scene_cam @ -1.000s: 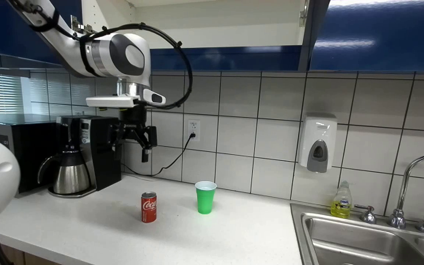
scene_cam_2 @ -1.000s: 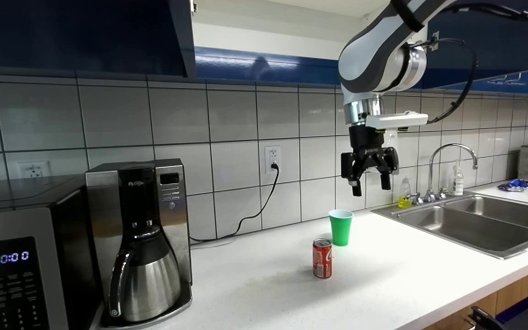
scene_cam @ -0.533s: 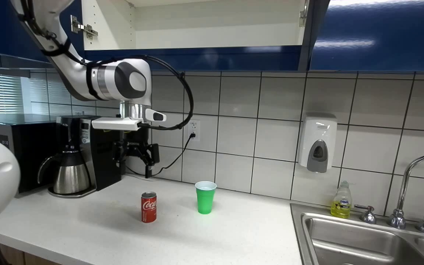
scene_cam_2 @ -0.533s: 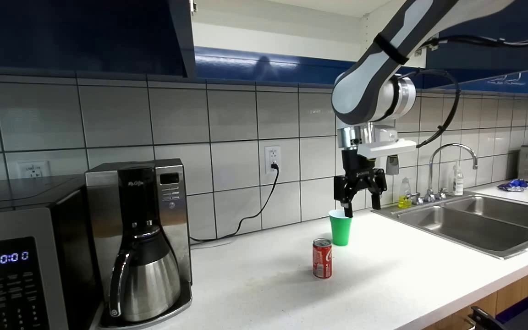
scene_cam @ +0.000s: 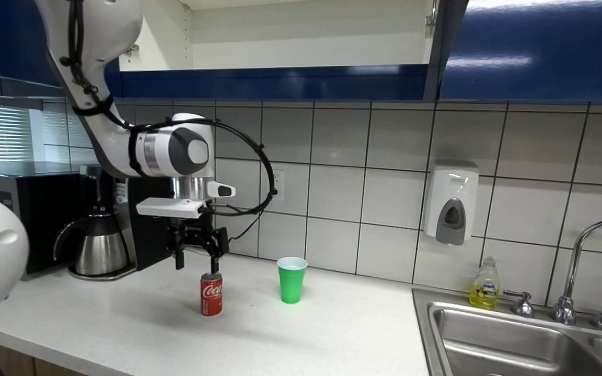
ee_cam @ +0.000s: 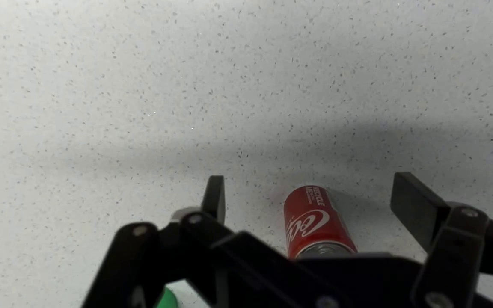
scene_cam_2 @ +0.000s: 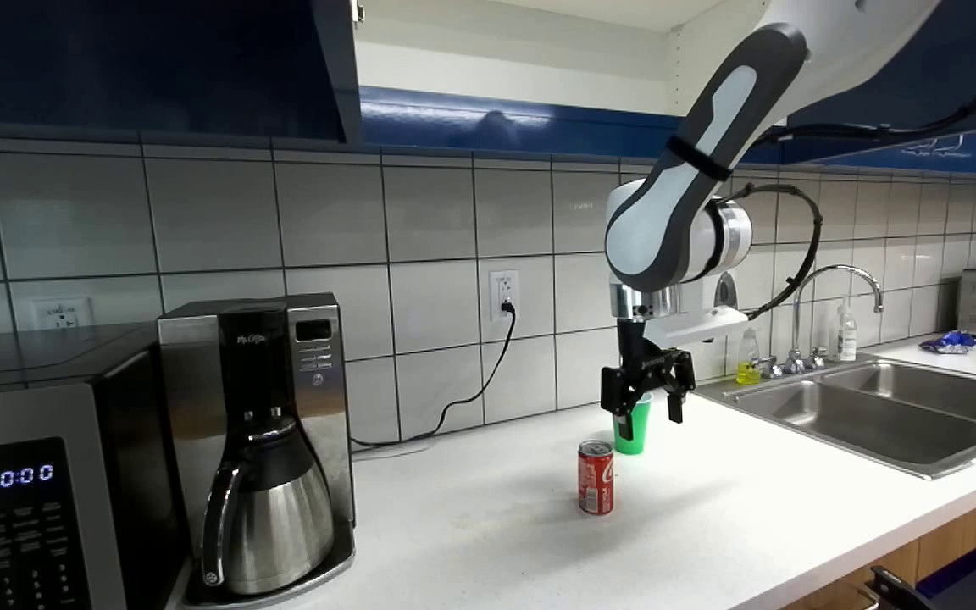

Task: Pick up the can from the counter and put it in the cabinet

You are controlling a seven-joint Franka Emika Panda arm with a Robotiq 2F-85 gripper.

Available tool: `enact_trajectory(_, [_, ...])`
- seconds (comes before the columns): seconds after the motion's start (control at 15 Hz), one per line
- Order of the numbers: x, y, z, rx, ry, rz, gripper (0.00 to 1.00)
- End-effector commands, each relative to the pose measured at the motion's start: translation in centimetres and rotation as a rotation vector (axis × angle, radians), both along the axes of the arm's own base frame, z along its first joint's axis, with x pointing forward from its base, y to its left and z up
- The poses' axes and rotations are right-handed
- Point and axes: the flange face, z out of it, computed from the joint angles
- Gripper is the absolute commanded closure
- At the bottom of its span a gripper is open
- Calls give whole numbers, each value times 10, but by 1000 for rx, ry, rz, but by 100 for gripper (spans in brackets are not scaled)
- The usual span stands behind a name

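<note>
The red can (scene_cam: 211, 295) with its silvery top stands upright on the white counter (scene_cam: 301, 339). It also shows in an exterior view (scene_cam_2: 596, 479) and in the wrist view (ee_cam: 315, 220), where its top is partly hidden by the gripper. My gripper (scene_cam: 197, 266) is open and empty, pointing down above the counter close to the can; it also shows in an exterior view (scene_cam_2: 651, 422). In the wrist view the can appears between the two spread fingers (ee_cam: 308, 201), below their tips. The overhead cabinet (scene_cam: 306, 47) is open, its pale inside visible; it also shows in an exterior view (scene_cam_2: 505, 72).
A green cup (scene_cam: 291, 282) stands beside the can, partly behind the gripper in an exterior view (scene_cam_2: 634, 432). A coffee maker (scene_cam_2: 285, 474) and microwave (scene_cam_2: 47, 457) stand at one end. The steel sink (scene_cam: 437, 334) and soap bottle (scene_cam: 485, 287) are at the other.
My gripper has come down from well above the counter to near the can's top height, staying open. The can and the cup have not moved.
</note>
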Motion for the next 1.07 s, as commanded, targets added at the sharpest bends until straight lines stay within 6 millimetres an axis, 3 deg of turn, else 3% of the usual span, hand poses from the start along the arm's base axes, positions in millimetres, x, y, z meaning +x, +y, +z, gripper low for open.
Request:
enact_trajectory(0.0, [9,6,-26,-13,-26,-10,0])
enact_trajectory(0.47, [19,15,-68,-16,-103,-19,0])
enact_trajectory(1.0, [42,17,-84,-43,-225,-16,0])
